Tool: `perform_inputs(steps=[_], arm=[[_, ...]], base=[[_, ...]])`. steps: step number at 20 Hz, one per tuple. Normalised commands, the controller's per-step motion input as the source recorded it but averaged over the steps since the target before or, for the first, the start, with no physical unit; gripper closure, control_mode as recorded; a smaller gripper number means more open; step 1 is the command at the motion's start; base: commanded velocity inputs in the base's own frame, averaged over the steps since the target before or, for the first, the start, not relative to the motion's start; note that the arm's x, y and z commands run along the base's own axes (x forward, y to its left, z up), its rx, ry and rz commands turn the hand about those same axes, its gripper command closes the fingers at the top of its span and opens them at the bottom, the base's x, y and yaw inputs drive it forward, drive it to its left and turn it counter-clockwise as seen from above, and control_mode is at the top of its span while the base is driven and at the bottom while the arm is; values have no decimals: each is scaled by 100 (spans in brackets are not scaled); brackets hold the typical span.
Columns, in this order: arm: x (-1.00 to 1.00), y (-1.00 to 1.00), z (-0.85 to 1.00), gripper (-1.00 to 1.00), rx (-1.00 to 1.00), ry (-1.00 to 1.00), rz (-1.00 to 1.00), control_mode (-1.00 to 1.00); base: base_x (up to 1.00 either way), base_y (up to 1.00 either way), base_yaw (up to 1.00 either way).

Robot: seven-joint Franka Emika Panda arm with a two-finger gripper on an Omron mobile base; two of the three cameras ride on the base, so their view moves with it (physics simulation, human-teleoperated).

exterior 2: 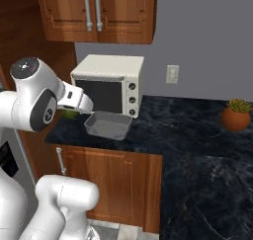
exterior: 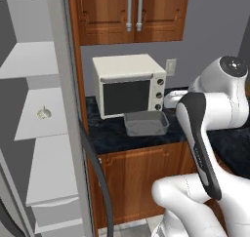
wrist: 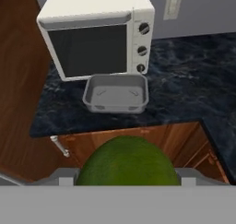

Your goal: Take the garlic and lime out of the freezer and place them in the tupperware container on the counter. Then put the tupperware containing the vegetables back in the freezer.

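The dark-green lime (wrist: 126, 161) sits between my gripper's (wrist: 126, 176) fingers, which are shut on it. From the right base view a sliver of the lime (exterior 2: 70, 114) shows under my hand, left of the tupperware container (exterior 2: 107, 124). The container (wrist: 116, 93) is an empty grey tub on the dark counter (wrist: 184, 94), ahead of the gripper and lower than it. The off-white garlic (exterior: 44, 113) lies on a pale shelf of the open freezer (exterior: 41, 128) at the left.
A cream toaster oven (exterior: 129, 85) stands right behind the container. The freezer door's edge and its dark curved handle (exterior: 97, 175) rise between the shelves and the brown cabinets (exterior: 136, 177). A potted plant (exterior 2: 236, 115) sits far right on the counter.
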Motion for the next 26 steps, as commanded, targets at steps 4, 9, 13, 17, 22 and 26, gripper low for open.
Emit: perform_inputs(steps=[4, 9, 13, 17, 22, 26], arm=[[55, 0, -19, 100, 0, 21, 15, -100], [93, 0, -57, 100, 0, 16, 15, -100], [87, 0, -69, 100, 0, 4, 4, -100], [71, 0, -49, 100, 0, 3, 0, -100], [79, 0, -51, 100, -4, 16, -3, -100], [60, 0, -56, 100, -3, 10, 0, -100]], base=[[0, 0, 0], [0, 0, 0], [0, 0, 0], [0, 0, 0], [0, 0, 0], [0, 0, 0]])
